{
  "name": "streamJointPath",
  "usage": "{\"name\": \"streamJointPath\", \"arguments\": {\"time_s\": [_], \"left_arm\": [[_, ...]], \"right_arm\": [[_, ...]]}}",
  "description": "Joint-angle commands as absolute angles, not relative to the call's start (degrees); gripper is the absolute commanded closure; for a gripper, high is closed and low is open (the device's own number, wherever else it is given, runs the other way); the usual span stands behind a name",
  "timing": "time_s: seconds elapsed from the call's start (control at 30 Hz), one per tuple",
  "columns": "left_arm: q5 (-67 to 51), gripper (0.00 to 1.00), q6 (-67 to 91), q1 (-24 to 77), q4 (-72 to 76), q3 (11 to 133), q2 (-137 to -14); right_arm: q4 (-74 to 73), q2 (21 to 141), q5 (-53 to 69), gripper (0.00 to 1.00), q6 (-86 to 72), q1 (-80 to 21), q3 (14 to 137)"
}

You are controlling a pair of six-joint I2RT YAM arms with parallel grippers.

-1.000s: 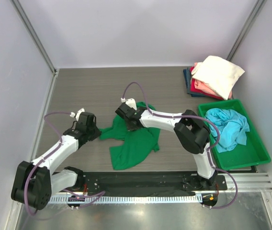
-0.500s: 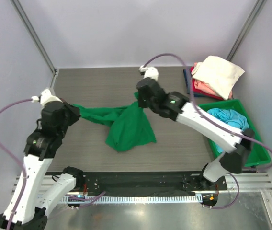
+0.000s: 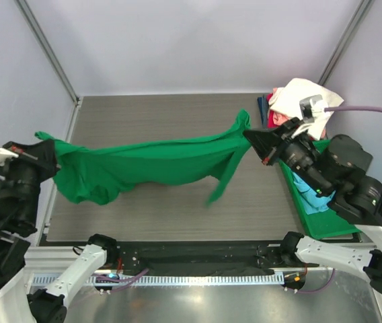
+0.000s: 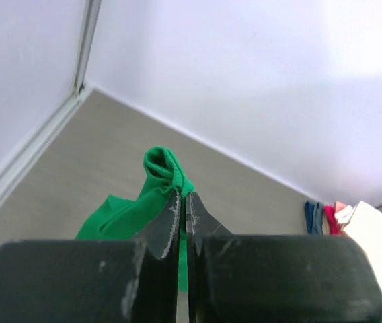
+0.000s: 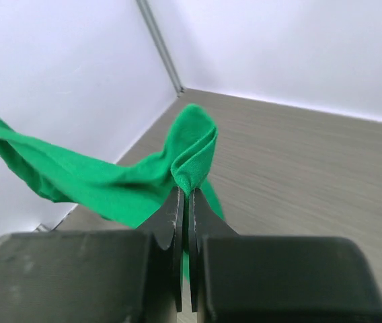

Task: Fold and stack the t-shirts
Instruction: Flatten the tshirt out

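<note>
A bright green t-shirt [image 3: 150,165] hangs stretched in mid-air between the two arms, well above the grey worktop [image 3: 164,114]. Its long axis runs left to right across nearly the whole width of the workspace. The left fingers [image 4: 169,219] are pinched shut on a bunched corner of the cloth at the far left edge. The right fingers [image 5: 169,219] are likewise clamped on a folded nub of fabric at the shirt's right end, with no gap showing in either wrist view. The cloth sags in a shallow belly toward the left arm, and a loose flap near the right end trails down, too blurred to name as sleeve or hem. Behind the right arm, at the far right corner, sits a folded stack topped by a cream t-shirt [image 3: 307,99], with pink-red and navy layers beneath. A light blue t-shirt [image 3: 310,197] lies crumpled in the green bin [image 3: 315,225], largely hidden by the arm. The step in hand looks like spreading the garment before folding. Each arm holds one end, so laying it flat would call for both to descend together and keep the axis taut. The stack lies nearest the right arm.
</note>
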State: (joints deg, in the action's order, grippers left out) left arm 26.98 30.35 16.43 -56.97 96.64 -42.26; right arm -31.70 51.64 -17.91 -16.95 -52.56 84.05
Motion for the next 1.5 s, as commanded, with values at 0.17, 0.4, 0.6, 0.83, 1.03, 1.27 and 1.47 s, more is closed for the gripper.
{"name": "streamJointPath", "arguments": {"time_s": [0.17,0.4,0.6,0.83,1.03,1.27,1.47], "left_arm": [[23.65,0.96,16.97,16.17,-52.38,108.18,-49.02],[27.07,0.97,15.29,16.08,-61.52,125.85,-73.71],[3.71,0.62,22.58,1.16,-72.22,141.47,-110.16],[7.20,0.31,24.34,1.85,-63.93,121.78,-110.94],[4.67,0.31,29.35,4.47,-46.53,91.63,-94.14],[3.69,0.32,33.75,16.07,-35.87,82.88,-95.88],[0.36,0.37,33.93,21.79,-31.47,87.79,-107.81]], "right_arm": [[-23.55,49.12,-18.18,0.99,-10.72,-52.82,82.70],[-44.18,75.03,-40.37,0.99,-27.13,-35.00,100.00],[-40.08,97.00,-11.28,0.53,-32.26,-15.66,96.40],[-37.80,96.43,-9.40,0.00,-28.48,-15.38,93.61],[-32.54,87.81,-4.51,0.00,-27.34,-16.61,83.77],[-28.39,89.64,6.59,0.00,-28.04,-18.10,76.38],[-27.07,91.58,7.56,0.00,-27.25,-18.54,72.51]]}}
